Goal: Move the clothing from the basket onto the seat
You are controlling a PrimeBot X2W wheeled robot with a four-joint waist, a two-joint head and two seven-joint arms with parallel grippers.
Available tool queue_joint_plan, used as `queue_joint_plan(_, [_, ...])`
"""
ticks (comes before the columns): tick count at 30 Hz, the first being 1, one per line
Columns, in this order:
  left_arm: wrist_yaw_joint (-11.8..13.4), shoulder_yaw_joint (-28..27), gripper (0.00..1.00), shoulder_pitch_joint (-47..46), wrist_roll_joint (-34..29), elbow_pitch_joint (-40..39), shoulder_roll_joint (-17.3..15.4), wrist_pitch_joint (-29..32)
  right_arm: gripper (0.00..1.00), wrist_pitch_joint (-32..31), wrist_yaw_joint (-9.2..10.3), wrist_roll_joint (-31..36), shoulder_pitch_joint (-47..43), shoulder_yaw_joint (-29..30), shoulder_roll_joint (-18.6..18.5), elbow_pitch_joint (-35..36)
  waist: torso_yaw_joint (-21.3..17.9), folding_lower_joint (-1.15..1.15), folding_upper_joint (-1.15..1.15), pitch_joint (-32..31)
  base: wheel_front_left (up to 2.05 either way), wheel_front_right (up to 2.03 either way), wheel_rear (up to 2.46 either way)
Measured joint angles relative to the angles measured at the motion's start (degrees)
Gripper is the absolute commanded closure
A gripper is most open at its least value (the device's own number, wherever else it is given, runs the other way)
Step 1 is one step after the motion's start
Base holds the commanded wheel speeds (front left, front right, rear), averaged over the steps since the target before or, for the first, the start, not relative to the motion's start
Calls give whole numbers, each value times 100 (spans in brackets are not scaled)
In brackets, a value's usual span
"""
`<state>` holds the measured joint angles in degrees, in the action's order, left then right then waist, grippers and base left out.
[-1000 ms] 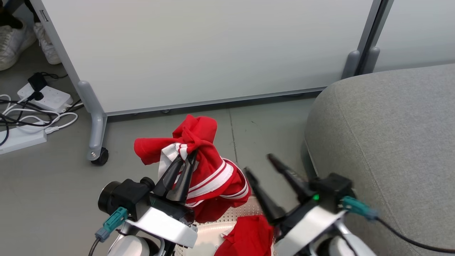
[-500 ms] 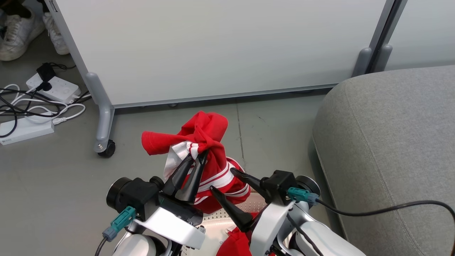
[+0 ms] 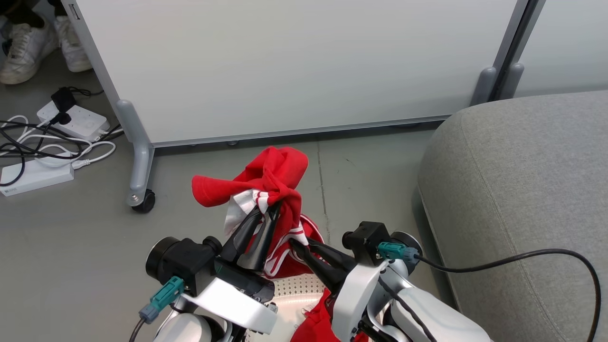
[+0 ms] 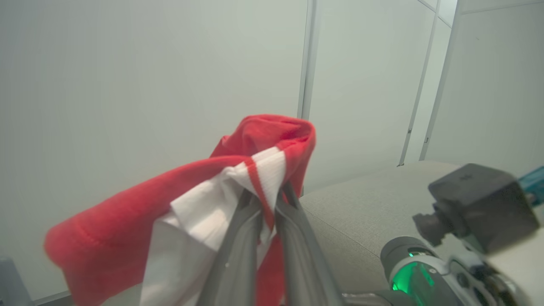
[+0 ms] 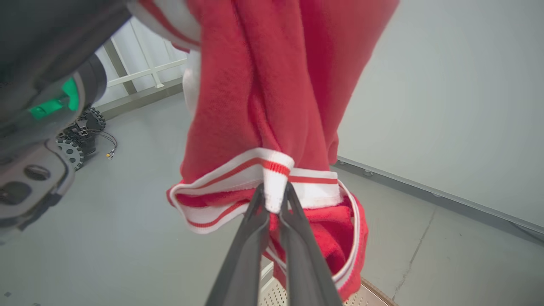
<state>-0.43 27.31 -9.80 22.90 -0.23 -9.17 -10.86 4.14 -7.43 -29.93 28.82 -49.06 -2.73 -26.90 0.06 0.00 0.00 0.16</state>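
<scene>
A red garment (image 3: 266, 183) with white stripes hangs lifted over the basket, bunched at its top. My left gripper (image 3: 271, 209) is shut on its upper white-trimmed fold (image 4: 263, 170). My right gripper (image 3: 295, 244) is shut on the garment's lower striped hem (image 5: 274, 187). Below them shows the white perforated basket (image 3: 294, 289), with a second red garment (image 3: 320, 320) lying inside at the bottom edge. The grey seat (image 3: 517, 190) stands to the right, beside the basket.
A white partition panel (image 3: 294, 66) on a castor (image 3: 142, 202) stands behind. Power strips and cables (image 3: 47, 142) lie on the floor at left, with a person's white shoes (image 3: 28, 45) at the top left. A black cable (image 3: 522, 261) trails over the seat.
My right gripper has swung left from beside the seat and closed on the garment's lower hem. The left gripper keeps its hold. The camera has shifted slightly.
</scene>
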Motion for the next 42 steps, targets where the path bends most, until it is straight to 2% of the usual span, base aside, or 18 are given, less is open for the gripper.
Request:
queue_joint_plan(2, [0, 13, 100, 0, 20, 0, -1, 8, 100, 98, 0, -37, -1, 46, 1, -8, -7, 0, 0, -1, 0, 0, 0])
queue_joint_plan(4, [16, 20, 0, 0, 20, -4, -9, 26, 100, 185, 0, -37, -2, 148, 1, -12, -21, 0, 0, 4, 0, 0, 0])
queue_joint_plan(9, [47, 114, 0, -2, -69, -12, -105, 126, 100, 354, 1, -5, -6, 549, 3, 21, -123, 0, 0, 46, 0, 0, 0])
queue_joint_plan(22, [-300, 829, 0, 105, -517, 115, -536, 492, 100, 330, 1, 757, -360, 1993, -2, 237, -693, 0, 0, 253, 0, 0, 0])
queue_joint_plan(31, [-336, 964, 0, 119, -571, 196, -611, 463, 100, 104, 1, 1131, -629, 2657, -1, 621, -1429, 0, 0, 465, 0, 0, 0])
queue_joint_plan(42, [-330, 966, 0, -80, -594, 20, -730, 488, 100, 41, 1, 1180, -750, 3152, -1, 912, -2479, 0, 0, 817, 0, 0, 0])
